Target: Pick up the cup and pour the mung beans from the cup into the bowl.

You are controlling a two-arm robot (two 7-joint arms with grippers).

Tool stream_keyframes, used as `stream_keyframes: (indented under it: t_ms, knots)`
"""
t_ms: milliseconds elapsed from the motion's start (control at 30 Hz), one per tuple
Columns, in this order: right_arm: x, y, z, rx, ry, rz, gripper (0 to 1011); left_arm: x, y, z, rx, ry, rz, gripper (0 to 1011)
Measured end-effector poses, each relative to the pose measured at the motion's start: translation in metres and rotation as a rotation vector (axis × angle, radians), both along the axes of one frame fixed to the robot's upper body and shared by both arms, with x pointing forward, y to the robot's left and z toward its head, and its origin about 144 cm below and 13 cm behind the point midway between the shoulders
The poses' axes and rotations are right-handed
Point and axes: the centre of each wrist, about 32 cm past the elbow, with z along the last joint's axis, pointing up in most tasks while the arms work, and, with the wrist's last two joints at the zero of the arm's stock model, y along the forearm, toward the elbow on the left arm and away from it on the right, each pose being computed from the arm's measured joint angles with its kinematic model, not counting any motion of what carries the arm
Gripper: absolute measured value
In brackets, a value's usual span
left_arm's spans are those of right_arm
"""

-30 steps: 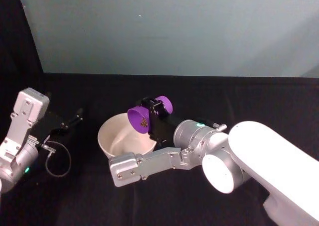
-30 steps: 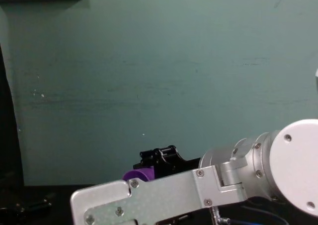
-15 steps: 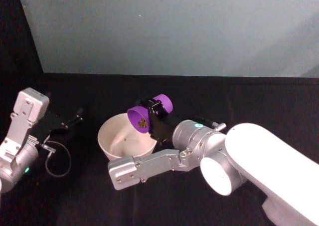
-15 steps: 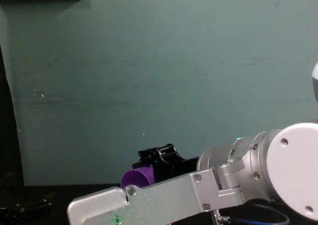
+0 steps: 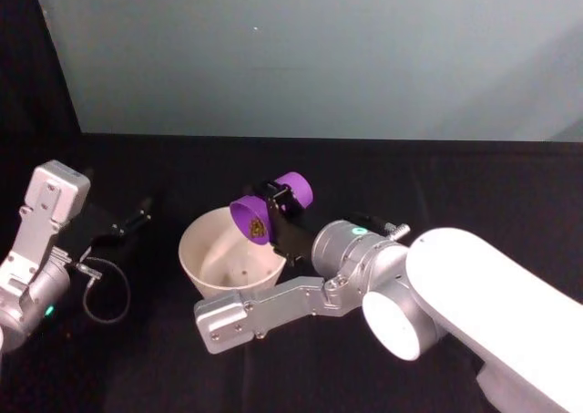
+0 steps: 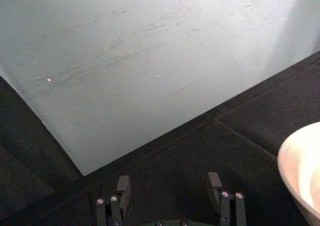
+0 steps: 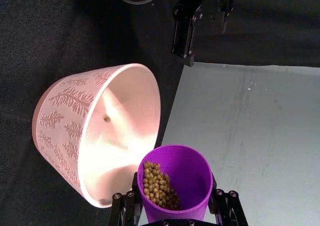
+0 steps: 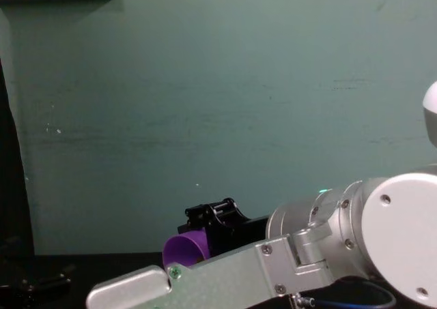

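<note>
The purple cup lies tipped on its side, mouth down toward the bowl, over the bowl's far right rim. My right gripper is shut on the cup. In the right wrist view the mung beans are heaped at the lower lip of the cup, and a single bean lies inside the pale bowl. From the chest view the cup shows below the black right gripper. My left gripper is parked at the left, open and holding nothing.
A black cable loop lies by the left arm. The teal wall stands right behind the black table. My right forearm stretches across in front of the bowl. Fir-twig patterns mark the bowl's outer wall.
The right gripper has carried the cup slightly left and tipped its mouth lower over the bowl. The beans have slid toward the lip. The left arm has stayed still.
</note>
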Motion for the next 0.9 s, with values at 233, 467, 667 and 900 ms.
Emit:
stream_keyframes:
  t_ms: [233,467,667,900]
  knots:
    - [-0.0004,-0.0002,0.0007,0.0,-0.002,0.003,726,0.0,0.0,0.0,0.0,0.0,0.0,1012]
    - [-0.0015,0.0001,0.0007,-0.009,-0.011,0.005,726,0.0,0.0,0.0,0.0,0.0,0.0,1011]
    - [-0.002,0.001,0.0013,-0.021,-0.02,0.007,726,0.0,0.0,0.0,0.0,0.0,0.0,1011]
    - [-0.0034,0.0027,0.0011,-0.043,-0.028,0.012,726,0.0,0.0,0.0,0.0,0.0,0.0,1011]
